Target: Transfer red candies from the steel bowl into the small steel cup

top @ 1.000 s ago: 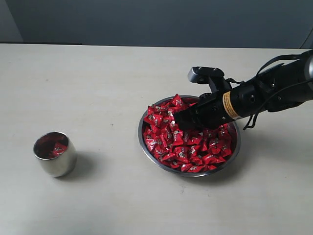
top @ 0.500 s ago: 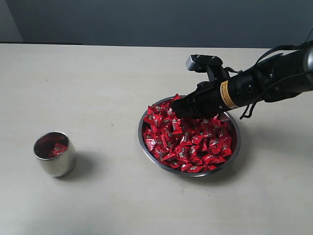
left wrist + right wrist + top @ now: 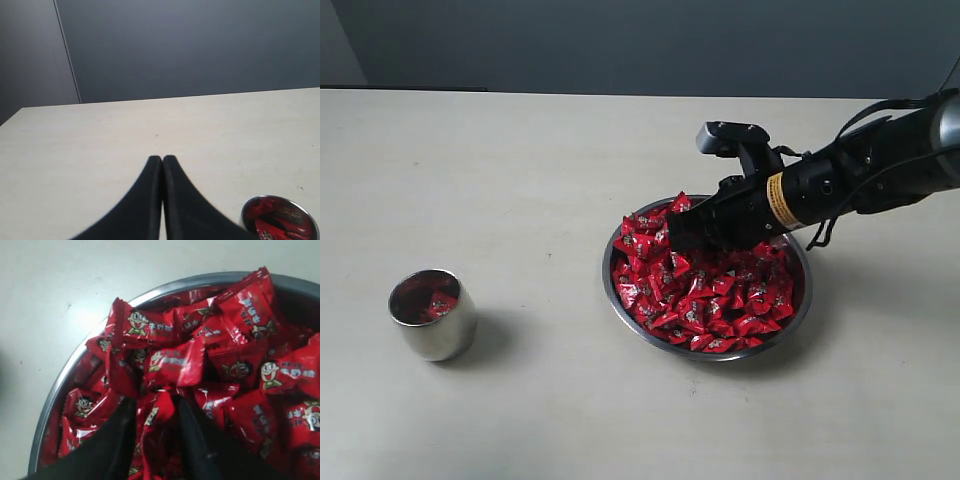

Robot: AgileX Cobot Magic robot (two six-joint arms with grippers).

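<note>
The right claw point(image 3: 674, 231) has risen toward the bowl's point(image 3: 720, 358) cup-side rim and parted narrowly (one candy point(image 3: 159, 413) sits between its jaws, seemingly unclamped). The pick for the cup point(image 3: 432, 320) is still pending.

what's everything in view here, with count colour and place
red candies: many, shiny red, heaped in the steel bowl; a few more in the small steel cup
steel bowl: one, silver, on the table right of middle
small steel cup: one, silver, upright on the table at the left
table: one, pale beige, under everything
wall: one, dark grey-blue, behind the table
right hand: one, black, open, tips at the bowl's candies
left hand: one, black, shut, above the table near the cup
</note>
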